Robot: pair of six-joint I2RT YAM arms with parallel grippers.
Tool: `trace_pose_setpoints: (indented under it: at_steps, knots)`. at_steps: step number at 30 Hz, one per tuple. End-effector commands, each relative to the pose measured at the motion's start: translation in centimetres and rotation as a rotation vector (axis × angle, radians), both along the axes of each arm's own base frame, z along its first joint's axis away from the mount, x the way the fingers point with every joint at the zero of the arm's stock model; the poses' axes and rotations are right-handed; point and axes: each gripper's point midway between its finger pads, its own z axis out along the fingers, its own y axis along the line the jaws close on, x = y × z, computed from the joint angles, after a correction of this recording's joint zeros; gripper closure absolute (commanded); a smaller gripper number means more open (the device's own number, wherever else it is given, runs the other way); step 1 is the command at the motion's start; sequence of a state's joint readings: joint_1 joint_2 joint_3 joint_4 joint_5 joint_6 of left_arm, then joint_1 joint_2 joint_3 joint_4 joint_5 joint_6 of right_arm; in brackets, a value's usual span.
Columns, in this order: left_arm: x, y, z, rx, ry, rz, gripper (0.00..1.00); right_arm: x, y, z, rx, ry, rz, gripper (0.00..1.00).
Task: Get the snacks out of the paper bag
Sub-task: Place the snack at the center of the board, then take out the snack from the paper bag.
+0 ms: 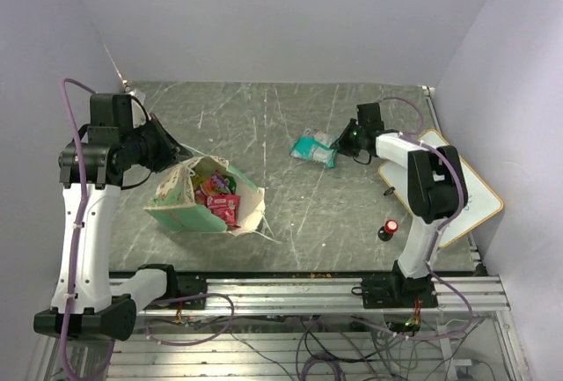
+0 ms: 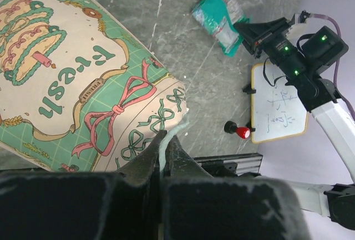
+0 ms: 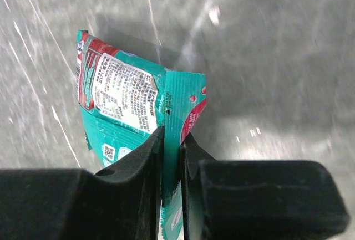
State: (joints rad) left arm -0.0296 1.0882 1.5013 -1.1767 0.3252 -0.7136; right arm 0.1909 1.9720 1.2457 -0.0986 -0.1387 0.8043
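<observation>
the left tool (image 2: 165, 138) is pinched shut on the thin pale cord handle of the paper bag (image 2: 83, 79). the bag lies on the tabletop (image 1: 290, 214) left of centre, its mouth open toward the top camera, with red and green snacks (image 1: 220, 196) packed inside. the right tool (image 3: 172, 136) is clenched on the edge of a green packet (image 3: 119, 107), which is out of the bag, well apart from it, toward the right of the tabletop.
</observation>
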Motion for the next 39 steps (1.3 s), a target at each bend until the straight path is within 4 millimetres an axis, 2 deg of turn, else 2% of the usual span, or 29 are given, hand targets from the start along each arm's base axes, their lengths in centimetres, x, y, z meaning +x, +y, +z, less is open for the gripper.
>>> trace_pose_setpoints:
  at_steps: [1,4,7,9,11,13,15,16,17,18,20,21,24,26,27,29,32,39]
  knots:
    - [-0.3,-0.9,1.2,-0.018,-0.075,-0.075,0.93,-4.3,-0.3,0.7,-0.027,0.046,0.078,0.84]
    - [-0.7,-0.9,0.7,-0.026,-0.084,-0.072,0.93,-6.8,-0.4,2.4,-0.031,0.046,0.125,0.83]
    - [-0.5,-1.6,0.1,-0.063,-0.1,-0.093,0.93,-9.3,-0.4,2.6,-0.049,0.074,0.201,0.74]
    - [-0.3,-2.1,-0.1,-0.088,-0.105,-0.113,0.93,-10.2,-2.3,3.0,-0.167,0.099,0.242,0.69]
    - [-0.2,-2.3,0.1,-0.09,-0.109,-0.138,0.93,-10.0,-5.6,5.6,-0.373,0.072,0.254,0.6]
    - [-0.3,-2.1,0.5,-0.067,-0.121,-0.147,0.93,-10.0,-7.7,8.7,-0.518,0.012,0.287,0.52]
    - [-0.4,-1.9,0.6,-0.047,-0.13,-0.145,0.93,-10.4,-7.4,11.2,-0.591,-0.059,0.37,0.51]
    - [-0.5,-1.9,0.7,-0.045,-0.133,-0.15,0.93,-10.8,-5.7,12.1,-0.597,-0.104,0.44,0.51]
    - [-0.6,-1.9,0.7,-0.047,-0.134,-0.152,0.93,-11.6,-2.9,12.8,-0.566,-0.167,0.54,0.51]
    - [-0.7,-2.1,0.8,-0.053,-0.135,-0.16,0.93,-12.3,0.3,13.7,-0.519,-0.256,0.635,0.51]
    - [-0.9,-2.3,0.8,-0.065,-0.135,-0.172,0.93,-14.5,7.5,17.4,-0.424,-0.541,0.822,0.51]
    - [-1.0,-2.4,0.9,-0.067,-0.136,-0.175,0.93,-16.4,10.8,19.3,-0.382,-0.701,0.925,0.51]
    - [-1.2,-2.5,0.8,-0.076,-0.131,-0.182,0.93,-23.1,17.0,23.2,-0.308,-1.128,1.214,0.46]
    - [-1.1,-2.5,0.7,-0.075,-0.126,-0.183,0.93,-26.7,19.4,23.4,-0.297,-1.314,1.396,0.44]
    - [-1.0,-2.5,0.7,-0.076,-0.125,-0.184,0.93,-28.1,20.6,22.8,-0.303,-1.369,1.483,0.43]
    - [-0.9,-2.6,0.9,-0.083,-0.126,-0.185,0.93,-29.7,22.7,21.2,-0.365,-1.433,1.656,0.42]
    - [-0.7,-2.6,1.1,-0.08,-0.127,-0.187,0.93,-30.4,25.5,18.9,-0.513,-1.465,1.876,0.42]
    - [-0.6,-2.7,0.9,-0.092,-0.114,-0.178,0.93,-29.0,29.6,16.6,-0.711,-1.592,2.038,0.4]
